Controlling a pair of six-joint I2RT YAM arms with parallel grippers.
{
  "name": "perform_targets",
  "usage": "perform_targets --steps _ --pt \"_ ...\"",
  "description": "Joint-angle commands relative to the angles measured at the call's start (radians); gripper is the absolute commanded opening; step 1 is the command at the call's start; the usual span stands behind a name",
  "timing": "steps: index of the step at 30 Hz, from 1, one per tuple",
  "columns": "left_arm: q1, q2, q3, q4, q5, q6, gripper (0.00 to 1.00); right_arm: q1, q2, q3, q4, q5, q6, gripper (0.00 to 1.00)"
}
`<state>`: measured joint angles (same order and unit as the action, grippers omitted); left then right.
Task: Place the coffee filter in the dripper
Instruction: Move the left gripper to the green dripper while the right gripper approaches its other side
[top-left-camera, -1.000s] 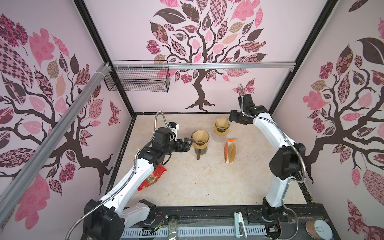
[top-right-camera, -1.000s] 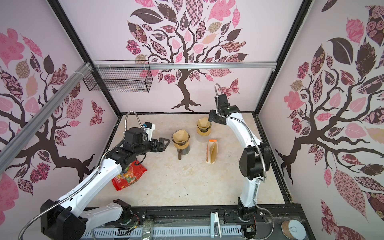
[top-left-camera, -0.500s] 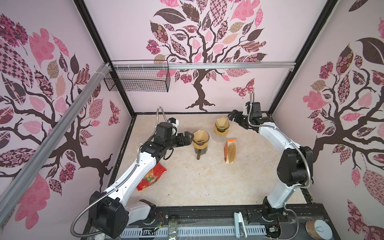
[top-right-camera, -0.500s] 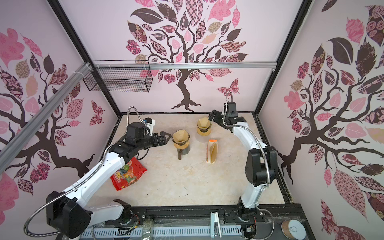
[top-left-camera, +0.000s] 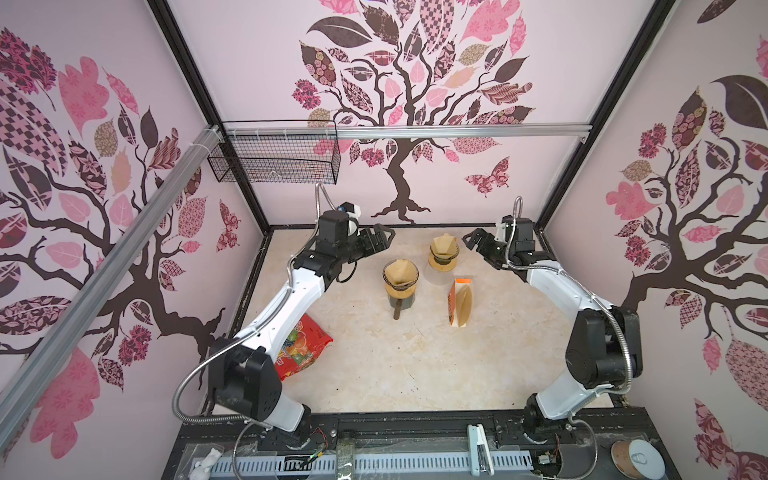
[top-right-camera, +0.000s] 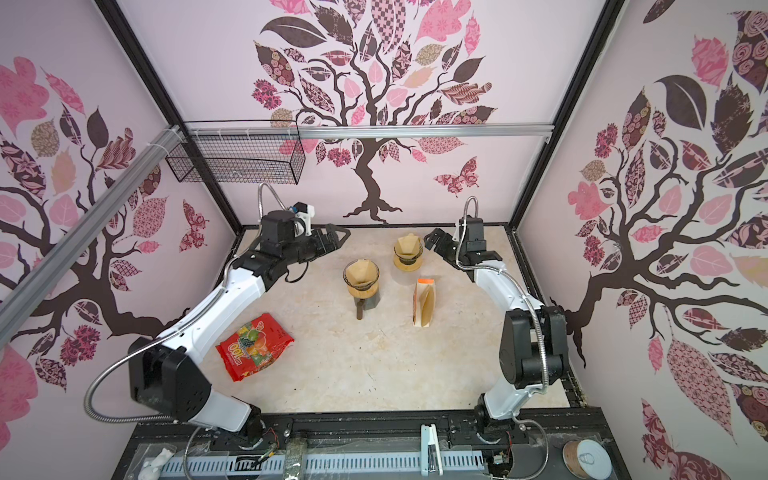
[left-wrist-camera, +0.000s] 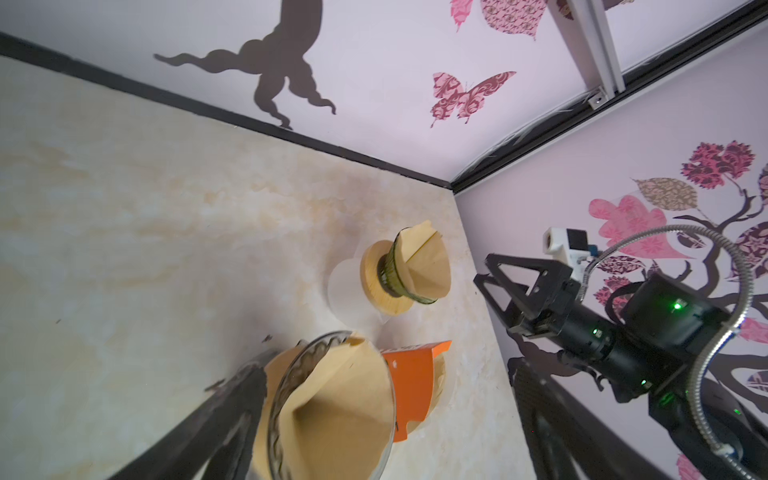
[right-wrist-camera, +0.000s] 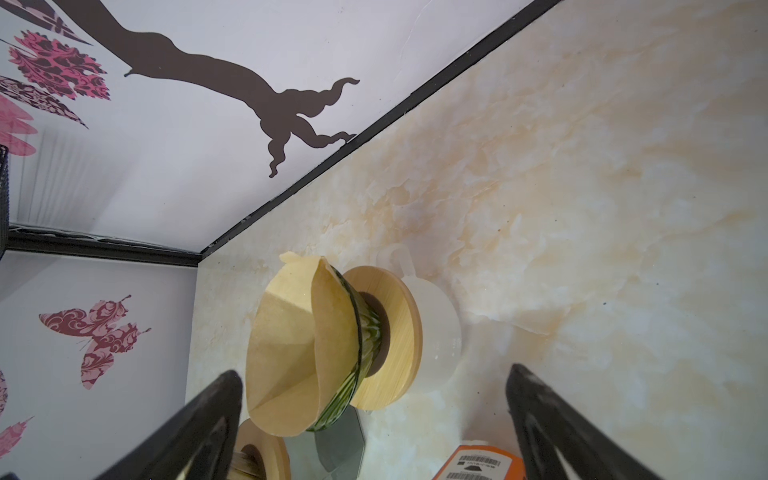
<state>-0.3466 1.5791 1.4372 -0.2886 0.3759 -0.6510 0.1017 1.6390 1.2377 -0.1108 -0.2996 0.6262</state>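
Where both top views look down, the tan coffee filter (top-left-camera: 443, 244) (top-right-camera: 408, 245) sits opened in the green dripper (top-left-camera: 444, 254) at the back, between the left gripper (top-left-camera: 387, 240) and right gripper (top-left-camera: 473, 247), both spread wide and empty. In the left wrist view the filter (left-wrist-camera: 424, 266) pokes above the rim; in the right wrist view it (right-wrist-camera: 286, 353) is a creased cone

- Red snack bag (top-right-camera: 254, 353) on the surface — large white figures "100" are printed across its front and appear upside down in a top view. The smaller print around the fruit picture is too small to read.
- Orange filter box (right-wrist-camera: 478, 462) — two white barcode labels show in the right wrist view. Each has a row of bars and a line of tiny characters that cannot be made out.
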Motion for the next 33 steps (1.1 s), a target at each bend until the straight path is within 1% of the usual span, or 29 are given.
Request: perform_targets --steps 1,4,6,9,12,14,16,20,23,29,33 --pt "-0.009 0.104 0.156 -0.078 0.106 0.039 0.92 0.003 -0.036 -0.011 0.038 -0.033 -0.019 1.0" --pt "-0.032 0.216 0.292 -0.195 0.095 0.102 0.88 0.001 0.002 0.015 -0.001 -0.034 -0.059 0.99" --pt "-0.052 0.291 0.391 -0.281 0.085 0.152 0.85 0.002 0.008 0.016 0.012 -0.031 -0.071 0.99" --pt "-0.087 0.373 0.495 -0.361 0.064 0.211 0.8 0.002 0.032 0.029 0.005 -0.039 -0.08 0.98" --pt "-0.118 0.447 0.611 -0.428 0.043 0.274 0.79 0.002 0.061 0.03 0.008 -0.038 -0.088 0.97" --pt "-0.128 0.486 0.654 -0.442 0.037 0.293 0.78 0.002 0.087 0.047 -0.008 -0.041 -0.105 0.97" --pt "-0.131 0.521 0.686 -0.436 0.053 0.291 0.76 0.002 0.097 0.052 -0.009 -0.042 -0.112 0.96" --pt "-0.136 0.607 0.778 -0.464 0.052 0.292 0.69 0.001 0.119 0.065 -0.004 -0.051 -0.12 0.96" --pt "-0.14 0.654 0.819 -0.46 0.07 0.289 0.63 0.001 0.141 0.071 -0.002 -0.063 -0.122 0.95" --pt "-0.144 0.722 0.874 -0.445 0.078 0.288 0.6 0.002 0.16 0.077 -0.002 -0.07 -0.123 0.94" --pt "-0.146 0.753 0.897 -0.43 0.081 0.277 0.58 0.003 0.15 0.074 -0.002 -0.053 -0.122 0.94"
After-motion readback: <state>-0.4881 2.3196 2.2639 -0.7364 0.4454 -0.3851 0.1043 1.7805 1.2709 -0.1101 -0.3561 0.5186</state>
